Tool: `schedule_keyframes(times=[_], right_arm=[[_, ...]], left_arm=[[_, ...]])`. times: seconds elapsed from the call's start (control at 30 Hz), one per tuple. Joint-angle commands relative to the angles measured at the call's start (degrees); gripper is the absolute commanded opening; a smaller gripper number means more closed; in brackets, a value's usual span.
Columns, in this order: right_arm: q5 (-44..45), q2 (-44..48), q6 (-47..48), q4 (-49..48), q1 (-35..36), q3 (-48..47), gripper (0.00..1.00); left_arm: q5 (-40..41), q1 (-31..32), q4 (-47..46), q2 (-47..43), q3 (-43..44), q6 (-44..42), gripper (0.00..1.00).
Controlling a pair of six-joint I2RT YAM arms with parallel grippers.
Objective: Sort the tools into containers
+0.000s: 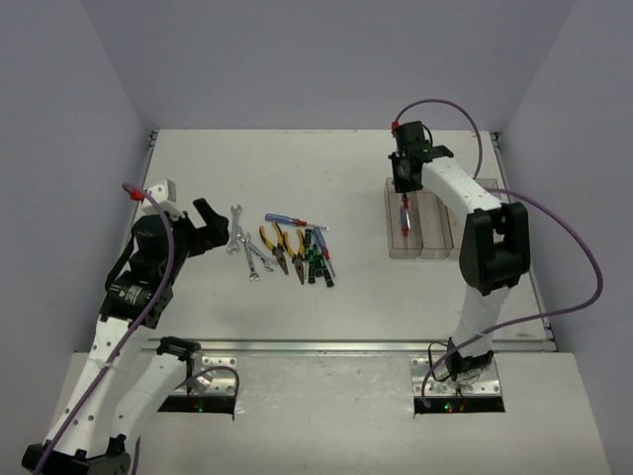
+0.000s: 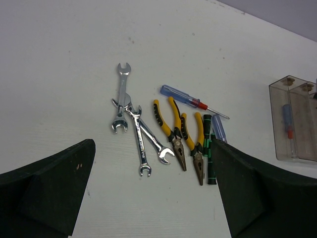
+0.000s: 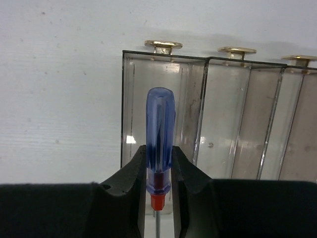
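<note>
While right gripper clamps one blue-and-red screwdriver at the bins, left gripper sits jaws wide apart, holding nothing.
Top: tool pile mid-table, near left gripper, well apart from bins; three compartments visible, arm covers the rest. Left wrist: three wrenches, two yellow pliers, two loose blue-handled screwdrivers, one half hidden; black-and-green screwdrivers bunched, count unclear. Right wrist: handle pinched low between both fingers, at leftmost compartment; three compartments show.

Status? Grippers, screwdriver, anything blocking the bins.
Left gripper open, empty, beside the tool pile. Right gripper shut on blue-handled screwdriver, at the end bin nearest the pile. Nothing seen in the way.
</note>
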State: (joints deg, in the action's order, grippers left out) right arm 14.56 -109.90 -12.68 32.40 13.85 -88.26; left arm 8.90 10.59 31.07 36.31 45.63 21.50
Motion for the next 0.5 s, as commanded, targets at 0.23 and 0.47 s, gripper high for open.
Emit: schedule_keyframes(times=[0.23, 0.47], right_arm=[[0.6, 1.4, 0.4, 4.6, 3.8, -2.9, 0.57], [-6.7, 5.8, -3.4, -3.7, 18.4, 3.9, 0.41]], left_arm=[[-1.5, 0.3, -3.0, 0.2, -0.1, -0.7, 1.0], [-0.3, 0.3, -2.8, 0.0, 0.0, -0.5, 1.0]])
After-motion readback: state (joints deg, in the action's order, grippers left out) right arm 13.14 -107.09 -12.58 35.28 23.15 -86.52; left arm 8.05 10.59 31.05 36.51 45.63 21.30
